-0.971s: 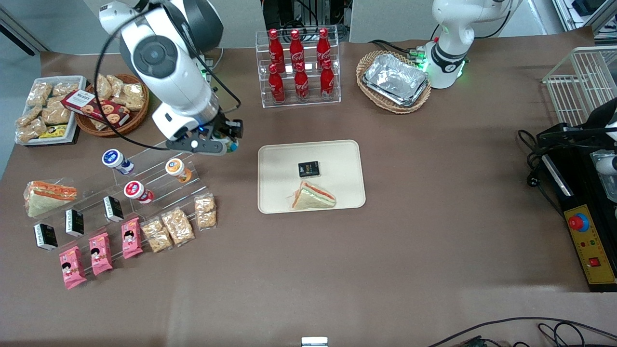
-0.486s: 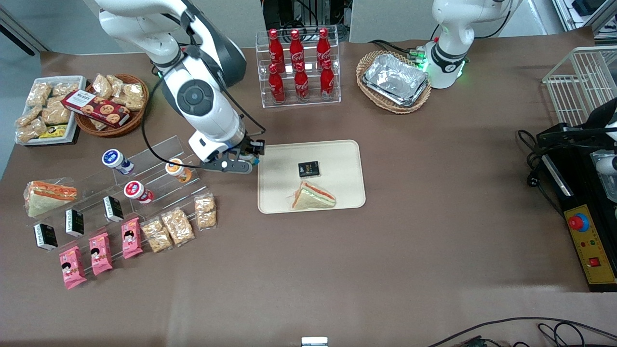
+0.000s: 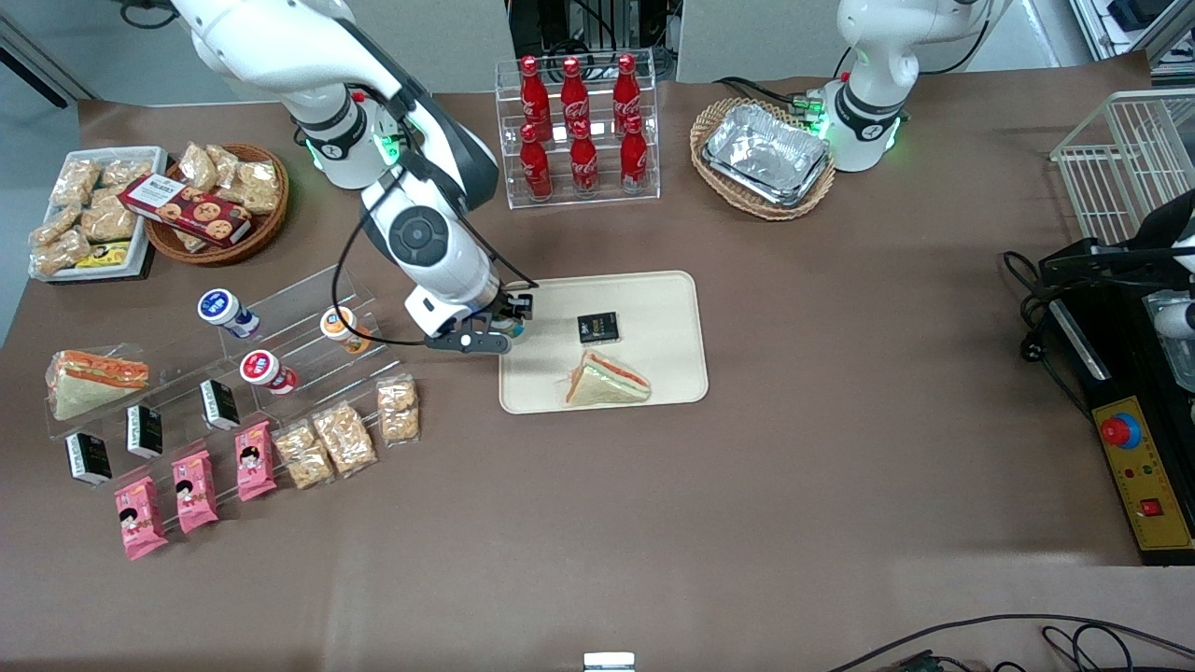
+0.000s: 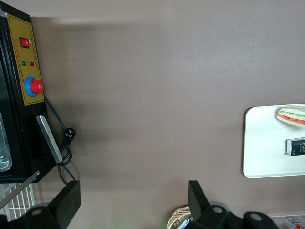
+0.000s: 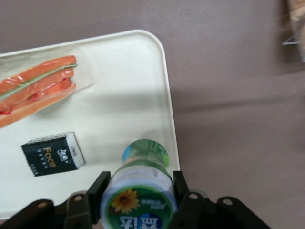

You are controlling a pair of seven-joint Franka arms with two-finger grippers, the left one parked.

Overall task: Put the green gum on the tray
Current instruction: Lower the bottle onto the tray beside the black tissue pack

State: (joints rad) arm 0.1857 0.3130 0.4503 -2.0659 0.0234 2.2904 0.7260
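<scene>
Pincer clamps green gum over tray edge; nudge toward 3 o'clock, lower w/o tilting, pkgs nearby.

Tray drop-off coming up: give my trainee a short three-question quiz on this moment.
1. True or false: the gripper is shut on the green gum.
2. Which lies on the tray: A) sandwich and black packet; B) two red bottles?
3. Fill in: the gum hangs over the tray's edge toward the ___ arm's end.

Key: 1 true; 2 A; 3 working.
</scene>
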